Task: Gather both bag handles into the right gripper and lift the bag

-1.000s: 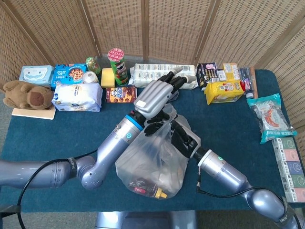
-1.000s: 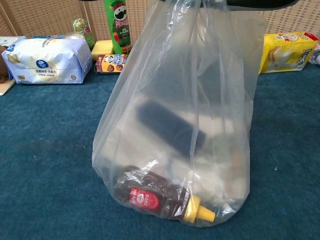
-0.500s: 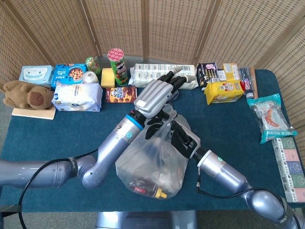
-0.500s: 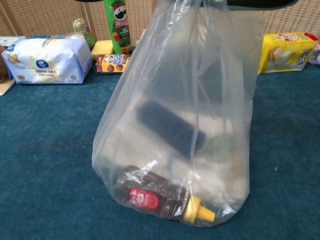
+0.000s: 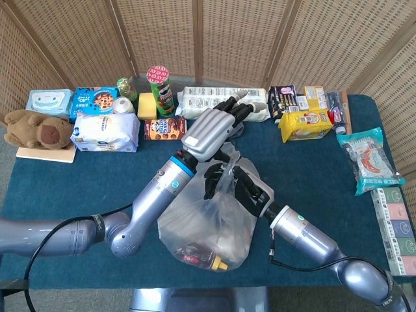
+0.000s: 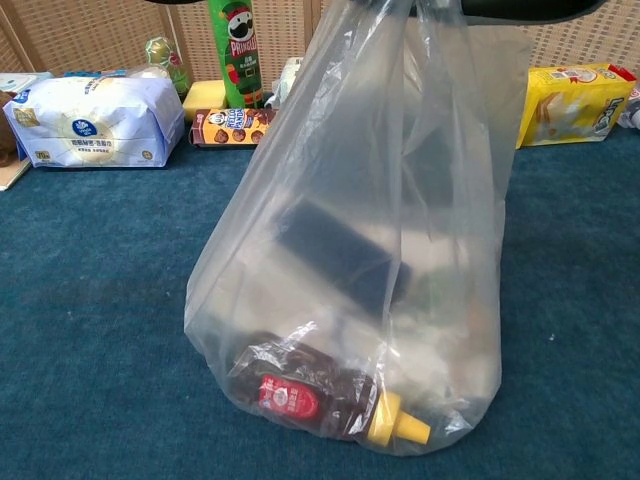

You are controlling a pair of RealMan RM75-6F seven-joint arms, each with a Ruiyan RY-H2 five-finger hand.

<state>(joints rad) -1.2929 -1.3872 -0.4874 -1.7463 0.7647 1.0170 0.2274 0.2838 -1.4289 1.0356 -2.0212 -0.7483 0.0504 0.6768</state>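
Observation:
A clear plastic bag (image 5: 201, 224) stands tall on the blue table (image 5: 78, 182), holding a brown sauce bottle (image 6: 320, 405) and a dark block (image 6: 340, 255). My left hand (image 5: 211, 130) hovers over the bag's top with its fingers stretched away. A bag handle (image 5: 227, 155) rises taut to the underside of its palm, where it looks pinched. My right hand (image 5: 237, 184) comes in from the lower right, its dark fingers curled into the gathered plastic just below the left hand. In the chest view the bag (image 6: 350, 250) fills the middle and its top runs out of frame.
Goods line the table's back: a green crisp can (image 5: 159, 88), a white bread bag (image 5: 104, 133), a cookie box (image 5: 164, 128) and a yellow packet (image 5: 305, 123). A plush toy (image 5: 36, 129) lies at far left. Packets (image 5: 370, 156) lie along the right edge.
My right hand has stayed at the bag's top, its fingers curling further round the plastic. The left hand has held still, and the bag's neck is narrower.

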